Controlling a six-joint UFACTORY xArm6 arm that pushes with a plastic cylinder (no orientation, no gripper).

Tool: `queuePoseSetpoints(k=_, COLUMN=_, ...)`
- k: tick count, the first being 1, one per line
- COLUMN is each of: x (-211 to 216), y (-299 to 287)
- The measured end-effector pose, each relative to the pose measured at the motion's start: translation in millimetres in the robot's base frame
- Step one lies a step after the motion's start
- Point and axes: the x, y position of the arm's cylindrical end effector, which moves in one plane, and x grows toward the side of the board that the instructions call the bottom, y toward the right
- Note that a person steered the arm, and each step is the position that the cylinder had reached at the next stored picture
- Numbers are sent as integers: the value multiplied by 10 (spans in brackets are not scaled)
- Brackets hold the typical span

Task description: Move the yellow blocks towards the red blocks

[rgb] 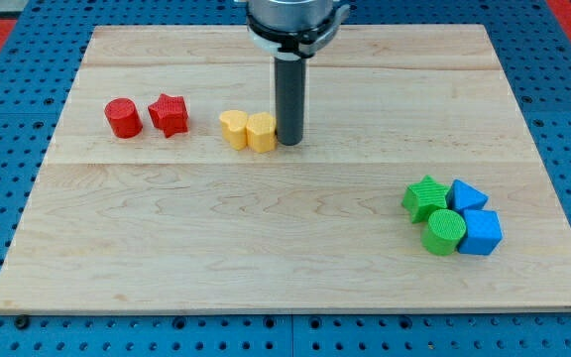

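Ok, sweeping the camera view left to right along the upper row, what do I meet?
Red cylinder → red star → yellow heart-like block → yellow block → my tip, right against that last block.

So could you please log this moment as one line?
my tip at right of two yellow blocks | red cylinder, red star block apart, farther left | wooden board

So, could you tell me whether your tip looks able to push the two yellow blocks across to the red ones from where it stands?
Probably yes. My tip sits right against the view's right side of the yellow blocks, and the board between them and the red star and red cylinder lies bare.
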Motion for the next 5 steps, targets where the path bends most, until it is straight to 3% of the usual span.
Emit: queuePoseSetpoints(k=5, x=-235, y=-788)
